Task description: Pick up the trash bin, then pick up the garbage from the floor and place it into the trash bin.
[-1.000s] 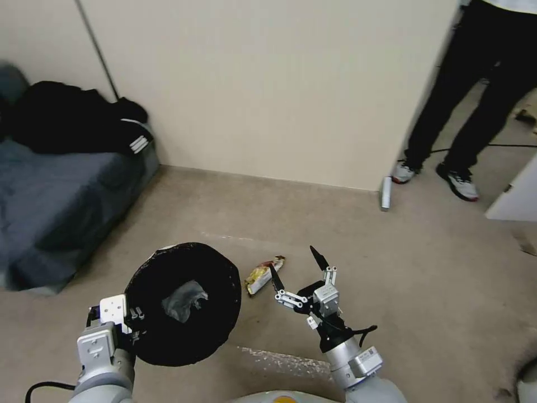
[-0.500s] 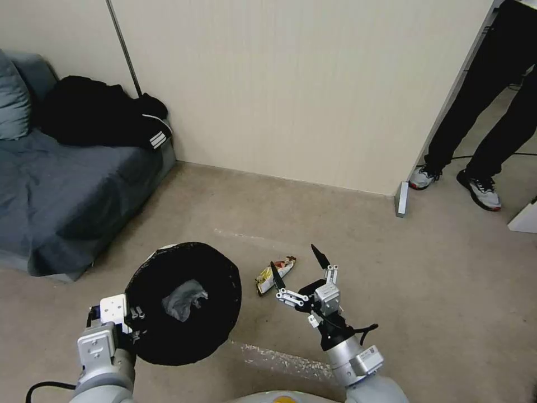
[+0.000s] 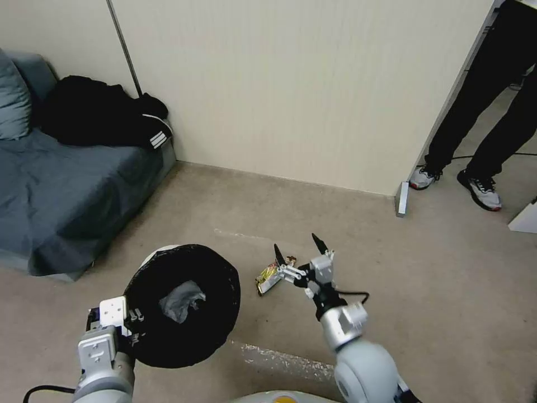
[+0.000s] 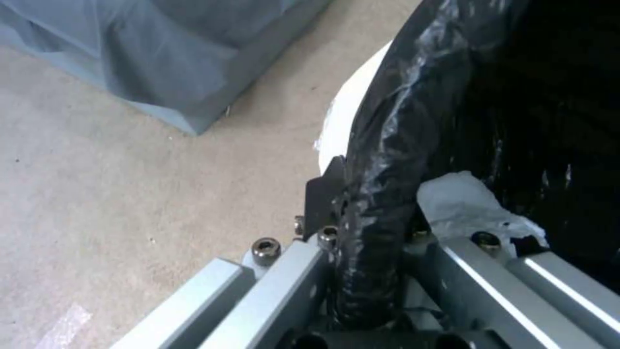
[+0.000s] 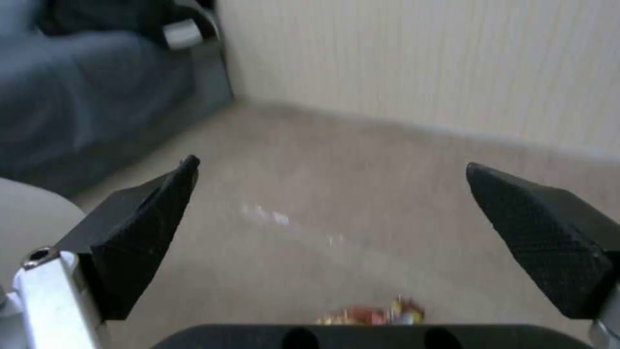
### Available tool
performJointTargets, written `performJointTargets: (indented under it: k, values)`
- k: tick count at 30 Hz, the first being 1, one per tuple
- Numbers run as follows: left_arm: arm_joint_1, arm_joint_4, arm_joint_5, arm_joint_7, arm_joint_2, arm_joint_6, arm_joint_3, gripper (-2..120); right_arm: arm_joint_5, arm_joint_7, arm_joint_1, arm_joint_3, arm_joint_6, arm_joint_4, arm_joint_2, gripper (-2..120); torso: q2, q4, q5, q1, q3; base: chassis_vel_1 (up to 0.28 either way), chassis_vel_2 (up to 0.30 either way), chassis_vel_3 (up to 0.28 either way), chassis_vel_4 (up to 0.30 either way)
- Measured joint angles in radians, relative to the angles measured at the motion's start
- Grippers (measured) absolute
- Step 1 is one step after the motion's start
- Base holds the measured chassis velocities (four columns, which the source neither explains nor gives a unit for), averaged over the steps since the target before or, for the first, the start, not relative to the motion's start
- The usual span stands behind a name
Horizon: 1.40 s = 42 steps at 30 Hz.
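The trash bin (image 3: 182,305) is hanging off the floor at about seven o'clock in the head view, its black bag wrapping the rim and a pale crumpled wad (image 3: 180,300) lying inside. The left gripper (image 4: 375,242) is clenching the bin's rim at its seven o'clock edge, one finger outside and one inside the bag. At three o'clock from the bin, a shiny yellow snack wrapper (image 3: 271,275) is lying on the beige floor (image 3: 391,268). The right gripper (image 3: 297,249) is still well above the floor, up and to the right of the wrapper, with its black fingertips (image 5: 142,228) spread wide, holding nothing. At ten o'clock, dark clothing (image 3: 100,120) is resting on a grey sofa (image 3: 61,190).
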Motion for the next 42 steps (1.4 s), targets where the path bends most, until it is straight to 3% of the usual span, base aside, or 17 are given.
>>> performJointTargets:
  k: [2,3,5,10,14,28,42]
  values:
    - [0.002,0.005,0.011,0.001,-0.005,0.000,0.001,0,0.064,0.041,0.081,-0.019,-0.127,-0.064,0.012,100,0.000,-0.0003,0.0000,0.000,0.000,0.000,0.000,0.000,0.000]
    - [0.002,0.005,0.011,0.001,-0.005,0.000,0.001,0,0.064,0.041,0.081,-0.019,-0.127,-0.064,0.012,100,0.000,-0.0003,0.0000,0.000,0.000,0.000,0.000,0.000,0.000]
    - [0.005,0.009,0.020,0.001,-0.009,0.000,0.003,0,0.163,0.080,0.167,-0.039,-0.229,-0.134,0.024,100,0.000,0.0001,0.0000,0.000,0.000,0.000,0.000,0.000,0.000]
    - [0.008,0.017,0.036,0.001,-0.016,0.000,0.005,0,0.322,0.132,0.277,-0.051,-0.340,-0.298,0.062,100,0.000,-0.0001,-0.0001,0.000,0.000,0.000,0.000,0.000,0.000]
    - [0.012,0.022,0.046,0.001,-0.021,0.000,0.010,0,0.379,0.143,0.319,-0.049,-0.373,-0.419,0.105,100,0.000,-0.0001,-0.0001,0.000,0.000,0.000,0.000,0.000,0.000]
    - [0.044,0.023,0.076,0.002,-0.026,-0.011,0.022,0,0.314,0.108,0.382,0.002,-0.335,-0.712,0.237,100,0.000,0.0000,0.0000,0.000,0.000,0.000,0.000,0.000,0.000]
    - [0.056,0.022,0.085,0.002,-0.024,-0.017,0.022,0,0.290,0.039,0.453,0.042,-0.235,-0.902,0.284,100,0.000,-0.0001,0.0001,0.000,0.000,0.000,0.000,0.000,0.000]
